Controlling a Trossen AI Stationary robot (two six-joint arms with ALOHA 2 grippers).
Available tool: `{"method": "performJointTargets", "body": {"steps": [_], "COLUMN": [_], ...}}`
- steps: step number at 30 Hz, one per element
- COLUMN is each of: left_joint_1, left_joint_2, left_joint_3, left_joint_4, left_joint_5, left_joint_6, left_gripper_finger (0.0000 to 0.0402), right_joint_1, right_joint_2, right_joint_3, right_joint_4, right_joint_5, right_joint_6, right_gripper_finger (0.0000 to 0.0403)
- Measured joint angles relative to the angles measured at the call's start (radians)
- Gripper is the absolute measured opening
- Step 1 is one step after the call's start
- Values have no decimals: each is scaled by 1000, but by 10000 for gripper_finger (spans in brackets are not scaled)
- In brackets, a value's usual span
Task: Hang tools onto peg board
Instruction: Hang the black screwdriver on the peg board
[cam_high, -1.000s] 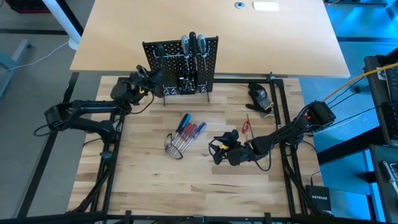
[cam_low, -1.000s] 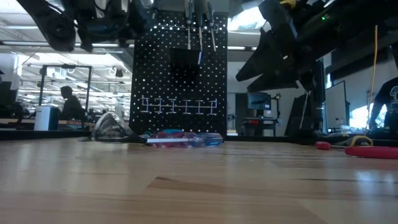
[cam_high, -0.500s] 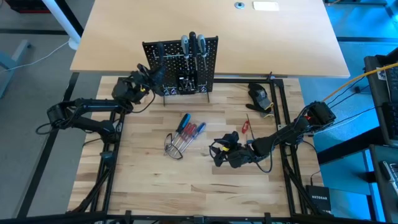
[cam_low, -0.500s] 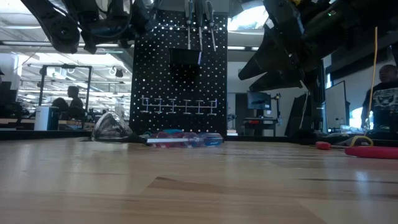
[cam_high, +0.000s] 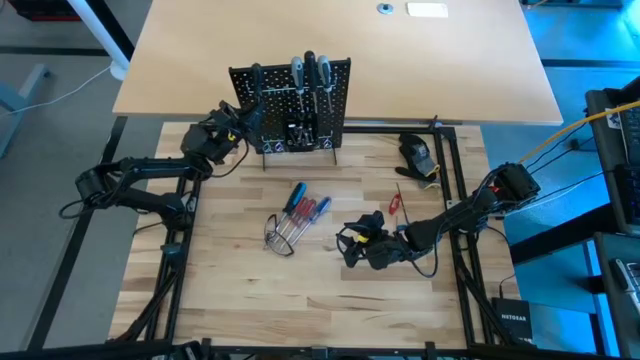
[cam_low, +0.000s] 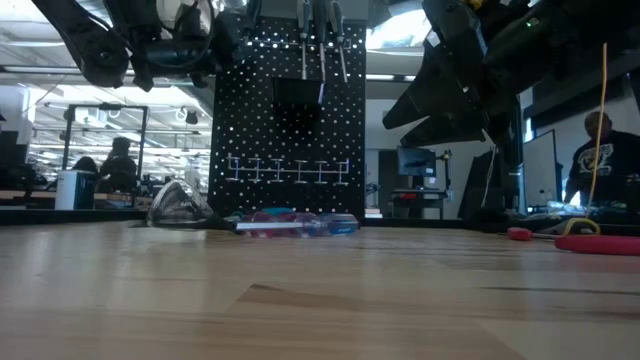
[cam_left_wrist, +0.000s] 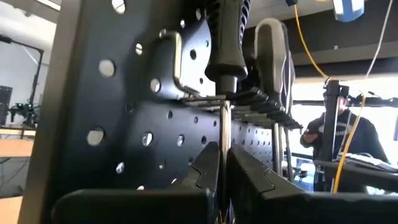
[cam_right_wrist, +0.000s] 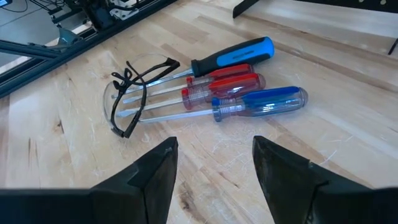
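Left tool (cam_left_wrist: 222, 186) pinching a screwdriver shaft at the peg board (cam_high: 291, 106); right tool (cam_right_wrist: 211, 165) hovering apart over loose screwdrivers.

The peg board is standing upright at the desk's (cam_high: 240, 290) twelve o'clock edge, with several tools hanging along its top row. The left tool is reaching in at the board's nine o'clock side, its fingers (cam_left_wrist: 205, 174) just starting to open on the thin silver shaft of a black-handled screwdriver (cam_left_wrist: 227, 37) sitting in the rack. At desk centre, four screwdrivers (cam_right_wrist: 242, 87) with blue and red handles are lying side by side, safety glasses (cam_right_wrist: 127, 99) touching their tips. The right tool is hanging just toward four o'clock of them, holding nothing.
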Motion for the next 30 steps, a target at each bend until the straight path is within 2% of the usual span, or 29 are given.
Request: {"method": "performJointTargets", "body": {"steps": [23,30], "left_joint_1": [0,-1], "left_joint_2": [-1,0], "left_joint_3": [0,-2], "left_joint_4": [-62,-64], "left_joint_5": [14,16], "left_joint_6": [9,-10], "left_gripper_finger": [20,73], "right_joint_1": [0,0], "right_joint_2": [0,0], "right_joint_3": [0,0], "right_joint_4": [-1,-2], "right_joint_5": [-2,-3], "right_joint_6": [-4,-4], "right_gripper_finger": [209,209]}}
